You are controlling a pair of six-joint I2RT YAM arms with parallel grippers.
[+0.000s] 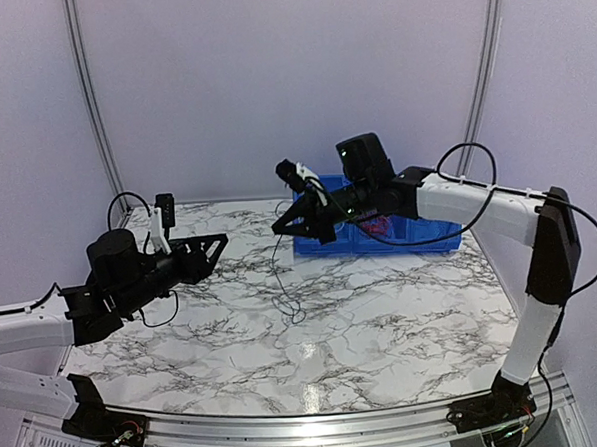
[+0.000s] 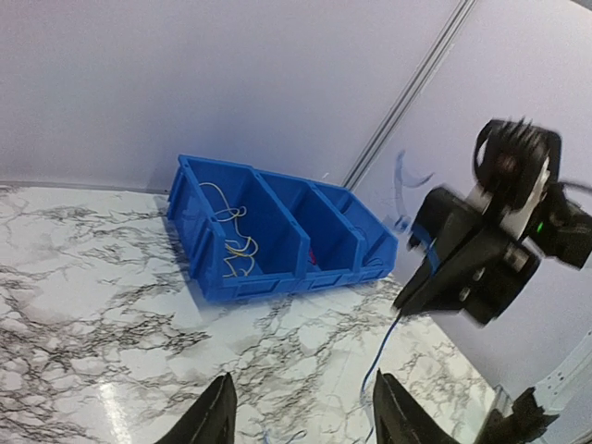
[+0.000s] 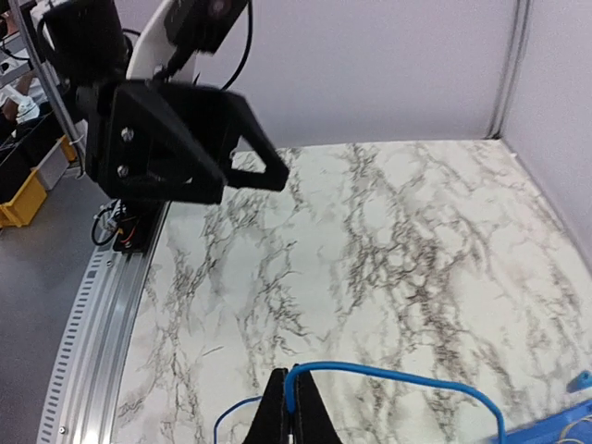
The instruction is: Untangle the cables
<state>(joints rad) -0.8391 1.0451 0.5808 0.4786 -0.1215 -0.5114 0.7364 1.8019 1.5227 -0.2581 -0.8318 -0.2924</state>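
Bright, even light glares off the table's (image 1: pixel 307 391) near edge; the right end effector (image 2: pixel 407 301) looks blurred.

Left hand (image 2: pixel 303 379) hovers with fingers apart; right hand (image 3: pixel 289 381), seemingly higher, has fingers pressed together.

Cable (image 3: pixel 398 373) hangs from right claw (image 3: pixel 291 407) to table (image 1: pixel 384 319) (bin (image 1: pixel 420 239) behind).

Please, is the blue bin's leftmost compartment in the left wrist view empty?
No, thin yellow-white cables lie inside that compartment of the blue bin.
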